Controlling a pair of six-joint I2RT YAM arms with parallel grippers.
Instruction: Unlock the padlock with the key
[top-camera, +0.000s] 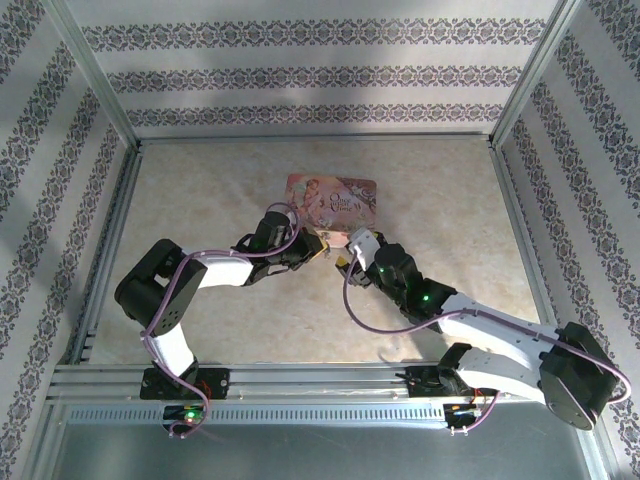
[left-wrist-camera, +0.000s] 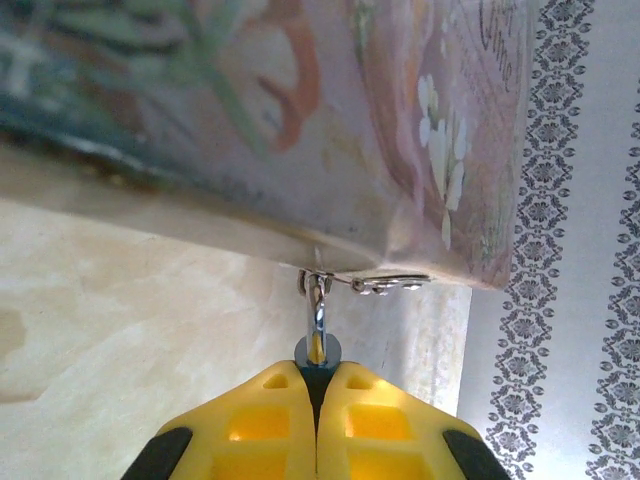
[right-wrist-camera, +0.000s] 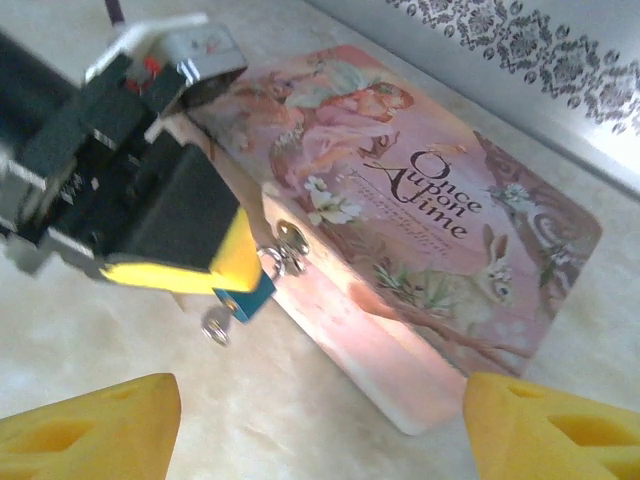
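Up close, my left gripper (left-wrist-camera: 317, 385) is pinching the blue padlock (left-wrist-camera: 317, 351), which hangs from the clasp (left-wrist-camera: 385, 284) of the pink tin (left-wrist-camera: 300, 120) at twelve o'clock. My right wrist camera adds my right gripper (right-wrist-camera: 320, 400), spread wide, with the padlock at eleven o'clock.

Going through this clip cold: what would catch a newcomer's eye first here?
The pink illustrated tin, lettered Once Upon a Time, lies mid-table toward the far side. The left tool is shut on the small blue padlock hanging from the clasp on the tin's front. The right tool is wide open just short of that spot.
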